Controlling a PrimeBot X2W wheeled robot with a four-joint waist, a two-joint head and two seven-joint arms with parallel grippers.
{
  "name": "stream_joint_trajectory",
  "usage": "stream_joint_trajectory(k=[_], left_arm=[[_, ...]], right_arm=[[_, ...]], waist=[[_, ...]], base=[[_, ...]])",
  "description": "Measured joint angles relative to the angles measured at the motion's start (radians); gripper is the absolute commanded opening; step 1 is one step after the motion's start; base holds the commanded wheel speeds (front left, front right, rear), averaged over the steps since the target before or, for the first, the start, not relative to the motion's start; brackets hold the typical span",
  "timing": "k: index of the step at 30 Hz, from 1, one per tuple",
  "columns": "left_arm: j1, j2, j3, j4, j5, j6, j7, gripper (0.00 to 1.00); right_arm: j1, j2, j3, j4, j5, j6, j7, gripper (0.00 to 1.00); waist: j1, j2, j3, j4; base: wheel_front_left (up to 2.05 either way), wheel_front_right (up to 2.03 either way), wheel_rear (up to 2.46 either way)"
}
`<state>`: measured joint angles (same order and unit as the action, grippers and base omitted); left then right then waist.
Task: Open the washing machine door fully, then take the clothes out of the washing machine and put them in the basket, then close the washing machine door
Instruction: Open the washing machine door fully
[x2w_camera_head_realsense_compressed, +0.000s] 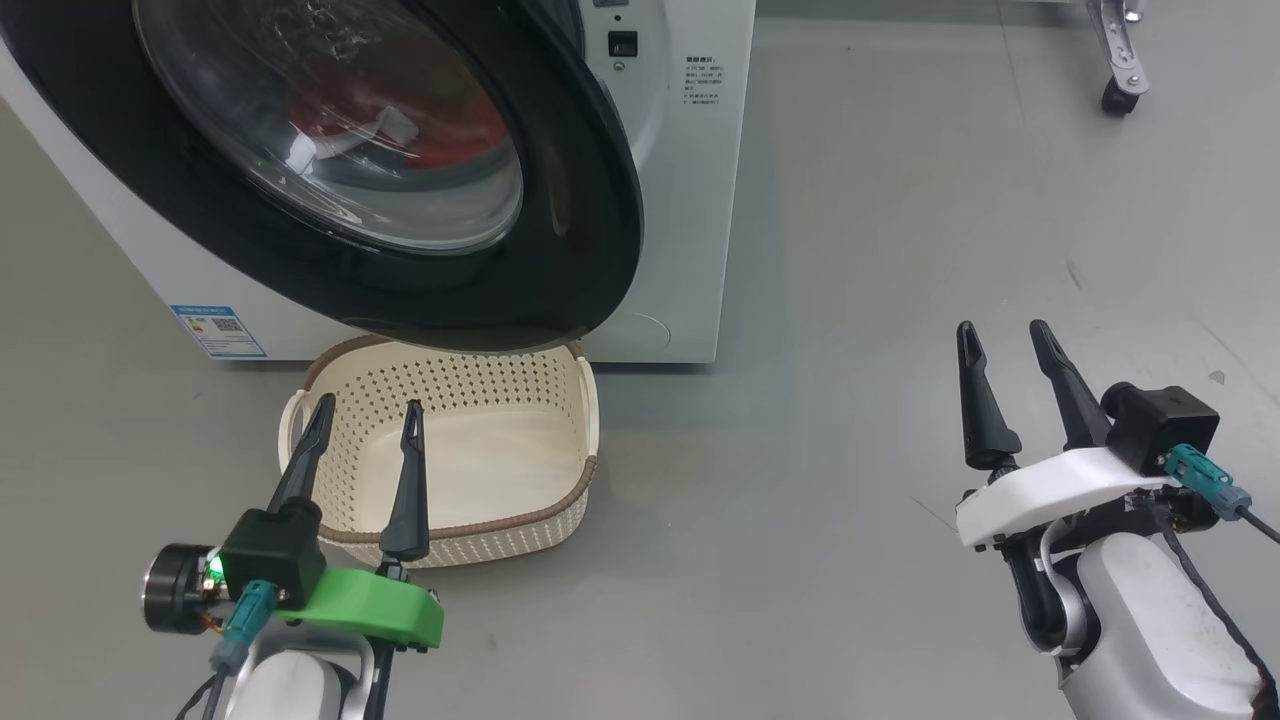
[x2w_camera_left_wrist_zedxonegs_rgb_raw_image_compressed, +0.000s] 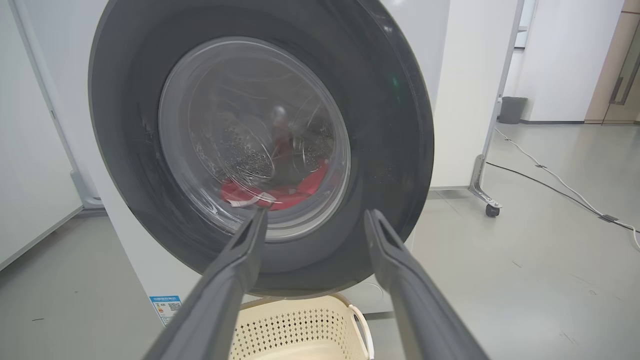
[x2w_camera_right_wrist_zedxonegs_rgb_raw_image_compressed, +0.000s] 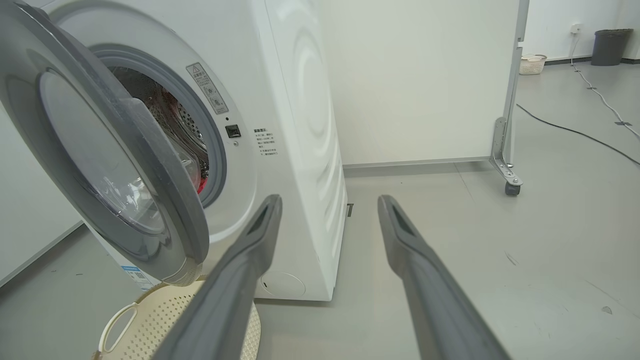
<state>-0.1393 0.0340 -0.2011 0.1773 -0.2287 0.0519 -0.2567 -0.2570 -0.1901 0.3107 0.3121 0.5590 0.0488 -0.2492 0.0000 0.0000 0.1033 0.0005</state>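
You had the large round washing machine door with its glossy black rim and bulging clear glass centre (x2w_camera_head_realsense_compressed: 330, 150) standing partly open, swung out from the front of the big white front-loading washing machine (x2w_camera_head_realsense_compressed: 680, 200). The right wrist view looked past the door's edge at the grey rubber seal (x2w_camera_right_wrist_zedxonegs_rgb_raw_image_compressed: 220, 150) and the perforated steel drum (x2w_camera_right_wrist_zedxonegs_rgb_raw_image_compressed: 165, 115). The bright red clothes with a white label (x2w_camera_head_realsense_compressed: 440, 130) lay inside that drum, seen through the glass in the head and left wrist views. The small cream perforated plastic basket with a brown woven-look rim (x2w_camera_head_realsense_compressed: 500, 545) sat on the grey floor (x2w_camera_head_realsense_compressed: 850, 300) just in front of the machine, its far part under the door's lower edge. Your left hand (x2w_camera_head_realsense_compressed: 369, 403), on its green mount, hovered at the near left over the basket's near left side. Its two dark fingers were spread apart and held nothing, pointing toward the door. Your right hand (x2w_camera_head_realsense_compressed: 1002, 327), on its white mount, hung well to the right over the floor, apart from machine and basket, its fingers likewise spread and empty. A small blue sticker (x2w_camera_head_realsense_compressed: 218, 330) showed low on the left of the machine's front.
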Motion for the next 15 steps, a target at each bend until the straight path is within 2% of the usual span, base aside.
stream_joint_trajectory(k=[8,15], left_arm=[[0.0,0.0,-0.02,-0.017,0.0,-0.001,0.0,1.0],[-0.004,0.0,-0.035,-0.028,-0.002,-0.002,0.0,1.0]], right_arm=[[-0.009,-0.018,-0.001,-0.026,-0.018,0.0,0.0,1.0],[-0.088,-0.035,0.0,-0.058,-0.024,0.002,0.015,1.0]], waist=[[0.0,0.0,0.035,0.014],[0.0,0.0,0.084,0.033]], base=[[0.0,0.0,0.0],[0.0,0.0,0.0]])
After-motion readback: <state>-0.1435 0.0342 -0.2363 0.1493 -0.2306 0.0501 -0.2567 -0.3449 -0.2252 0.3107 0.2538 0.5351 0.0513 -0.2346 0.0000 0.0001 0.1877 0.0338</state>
